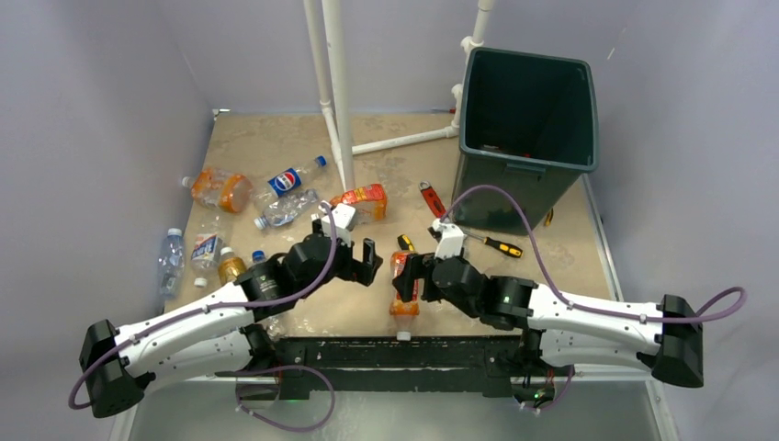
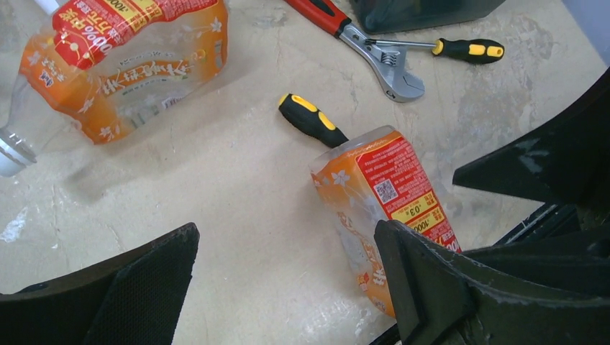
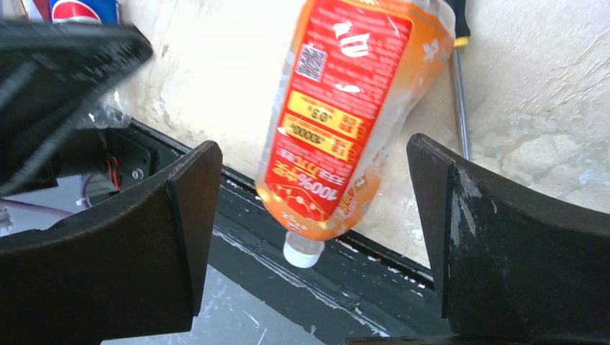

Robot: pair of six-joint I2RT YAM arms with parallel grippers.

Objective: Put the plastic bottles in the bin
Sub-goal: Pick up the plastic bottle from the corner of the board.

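Note:
An orange bottle with a red label (image 1: 404, 292) lies at the table's near edge, its white cap (image 3: 302, 251) over the black rail. My right gripper (image 1: 411, 276) is open, and in the right wrist view (image 3: 313, 154) the bottle (image 3: 345, 108) lies between its wide jaws, touching neither. My left gripper (image 1: 366, 262) is open and empty just left of this bottle (image 2: 381, 194); its right finger (image 2: 403, 273) is beside the bottle. Several more bottles lie at the left: an orange one (image 1: 220, 189), a Pepsi one (image 1: 294, 177), a red-labelled one (image 1: 363, 200). The dark green bin (image 1: 528, 110) stands at the back right.
A red-handled wrench (image 1: 432, 197) and two yellow-and-black screwdrivers (image 1: 405, 243) (image 1: 496, 245) lie between the grippers and the bin. A white pipe frame (image 1: 335, 92) stands at the back middle. Clear bottles (image 1: 171, 257) lie near the left edge.

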